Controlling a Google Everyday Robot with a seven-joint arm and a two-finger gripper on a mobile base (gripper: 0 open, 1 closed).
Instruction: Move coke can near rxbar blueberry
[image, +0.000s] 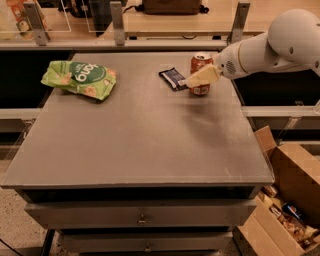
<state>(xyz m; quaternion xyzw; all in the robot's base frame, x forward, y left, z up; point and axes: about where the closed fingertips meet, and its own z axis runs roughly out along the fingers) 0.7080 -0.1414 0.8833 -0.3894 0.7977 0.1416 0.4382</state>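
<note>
The coke can (201, 64), red-orange with a silver top, stands upright on the grey table (145, 135) near its far right edge. The rxbar blueberry (173, 78), a small dark navy bar, lies flat just left of the can, almost touching it. My gripper (202, 76) reaches in from the right on a white arm (280, 42). It is open around the can, with one cream finger (200, 78) crossing the can's front and the other hidden behind it.
A crinkled green chip bag (80, 78) lies at the table's far left. Open cardboard boxes (290, 200) stand on the floor to the right of the table. A shelf rail with posts (117, 22) runs behind the table. Drawers sit under the tabletop.
</note>
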